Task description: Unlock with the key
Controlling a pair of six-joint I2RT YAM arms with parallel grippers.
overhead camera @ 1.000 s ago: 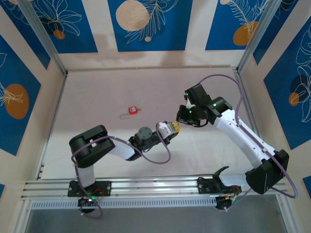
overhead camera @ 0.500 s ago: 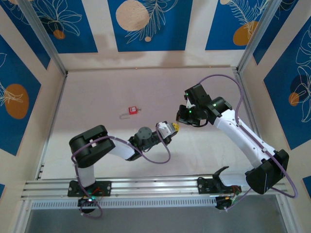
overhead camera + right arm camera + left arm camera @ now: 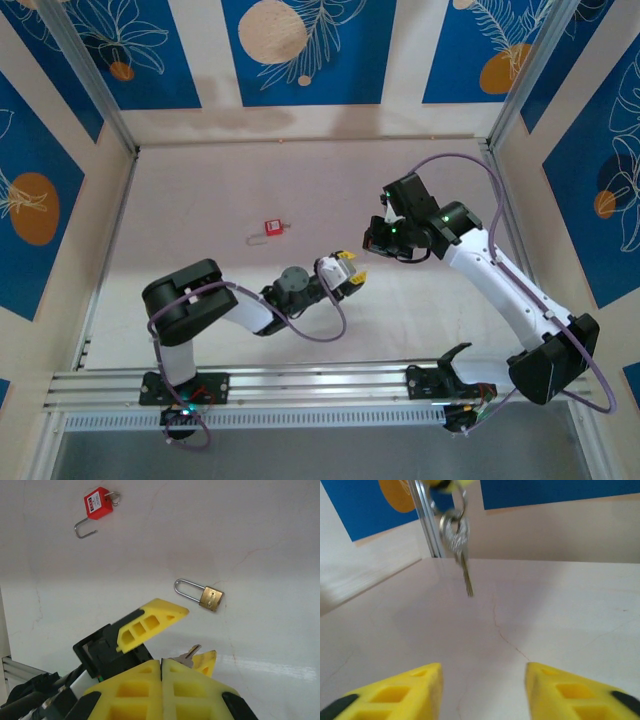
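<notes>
Red padlock (image 3: 97, 503) lies on pale table (image 3: 260, 525)

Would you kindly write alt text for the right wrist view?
The shut right gripper pinches the key near the open left gripper. On the table beyond lie a brass padlock and, farther off, a red padlock.

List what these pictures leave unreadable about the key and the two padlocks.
- Left wrist view: the thin silvery metal key is blurred, its teeth unreadable; the top edge cuts off its holder.
- Right wrist view: the right gripper's shut jaws hide the key except its tip.
- Right wrist view: on the small brass padlock and the red block padlock, the keyholes are too small to make out.
</notes>
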